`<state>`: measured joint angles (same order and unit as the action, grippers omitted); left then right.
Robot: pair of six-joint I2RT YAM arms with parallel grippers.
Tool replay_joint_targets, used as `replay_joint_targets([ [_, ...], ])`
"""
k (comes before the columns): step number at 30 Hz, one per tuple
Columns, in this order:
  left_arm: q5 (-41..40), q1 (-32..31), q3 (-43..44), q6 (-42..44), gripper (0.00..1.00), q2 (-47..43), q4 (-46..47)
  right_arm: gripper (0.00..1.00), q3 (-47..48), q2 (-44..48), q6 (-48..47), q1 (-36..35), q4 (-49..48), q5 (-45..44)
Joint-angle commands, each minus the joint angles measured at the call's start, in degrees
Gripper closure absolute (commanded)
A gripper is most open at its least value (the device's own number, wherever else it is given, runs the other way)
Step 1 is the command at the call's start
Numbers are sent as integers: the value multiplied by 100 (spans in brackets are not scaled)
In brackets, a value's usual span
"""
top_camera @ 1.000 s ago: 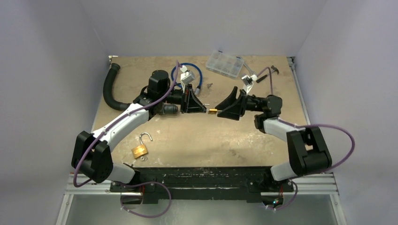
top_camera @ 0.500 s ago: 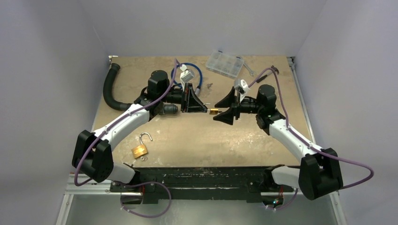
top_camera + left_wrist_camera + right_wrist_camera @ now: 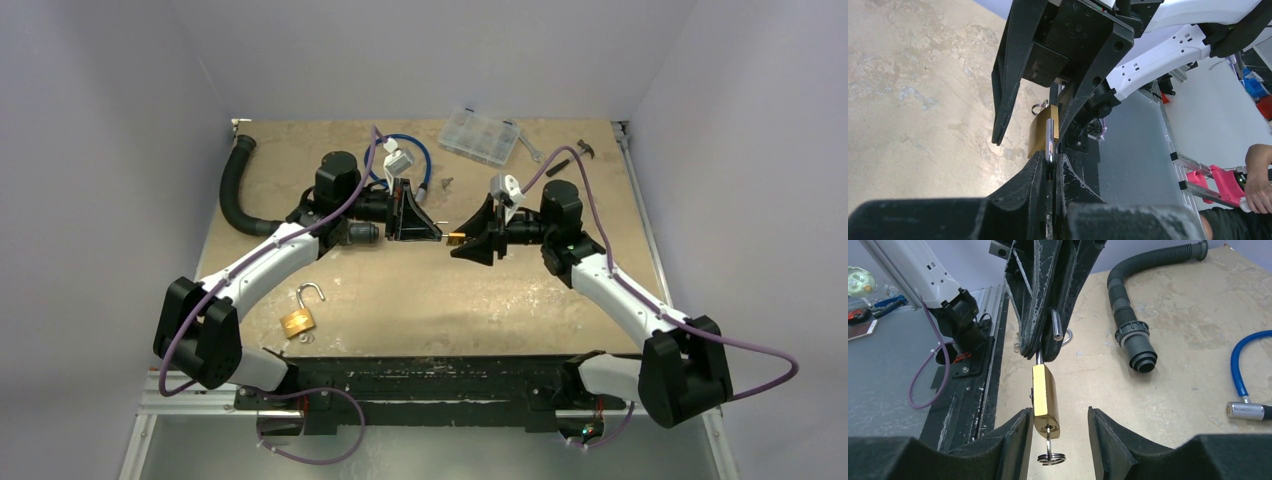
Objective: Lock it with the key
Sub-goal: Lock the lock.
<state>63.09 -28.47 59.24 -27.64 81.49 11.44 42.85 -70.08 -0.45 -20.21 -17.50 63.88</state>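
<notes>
Because the left gripper (image 3: 1050, 162) is clamped shut on the shackle, most of that steel loop is hidden between its black fingers. Only one leg running into the body and a rounded free end beside the fingers can be made out. The brass padlock (image 3: 1045, 397) is held clear of the table (image 3: 400, 300) at its middle, between the two arms, with its keyed end turned toward the right gripper (image 3: 1059, 414). Of the key (image 3: 1048, 432) only the head and a small wire ring (image 3: 1050, 457) are seen; the blade is buried in the keyhole. The right gripper's jaws are parted at a middling width to either side of the lock's lower end, a clear gap showing on one side. From above, the lock is reduced to a gold speck. A second padlock (image 3: 298, 320), shackle raised, lies near the left arm's base. A ribbed black hose (image 3: 235, 190), a blue cable lock (image 3: 410, 160) and a clear compartment box (image 3: 480, 133) are ranged along the worn tan surface's far side.
</notes>
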Motion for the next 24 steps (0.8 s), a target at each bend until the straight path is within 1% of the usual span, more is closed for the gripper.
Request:
replay_joint_targets([
  [1,81,26,26,-120,100,-14,325,49,309,170,-104,-40,-64,72],
  [5,63,28,50,-131,100,35,308,49,307,171,-99,-58,-66,114],
  [8,48,26,65,-137,100,70,302,56,312,162,-100,-80,-52,125],
  [13,24,26,109,-166,100,128,280,73,296,162,-163,-106,-7,147],
  [15,13,26,127,-184,100,152,273,87,287,169,-180,-111,1,174],
  [16,-6,26,142,-180,100,160,252,97,287,166,-178,-109,5,185],
  [17,-38,26,159,-151,100,167,211,100,283,177,-164,-112,9,180],
  [18,-102,38,206,-39,88,165,93,100,278,172,-100,-108,-14,187],
  [19,-161,78,311,260,75,157,-196,100,272,160,-19,-110,-47,209],
  [21,-363,236,736,1132,48,168,-1274,100,274,124,262,-106,-134,244],
  [22,-578,353,974,1513,38,178,-1853,100,271,119,324,-106,-135,262],
  [23,-733,517,1172,1772,30,175,-2225,100,260,118,352,-102,-109,272],
  [24,-802,678,1257,1809,25,147,-2313,100,255,118,378,-105,-83,284],
])
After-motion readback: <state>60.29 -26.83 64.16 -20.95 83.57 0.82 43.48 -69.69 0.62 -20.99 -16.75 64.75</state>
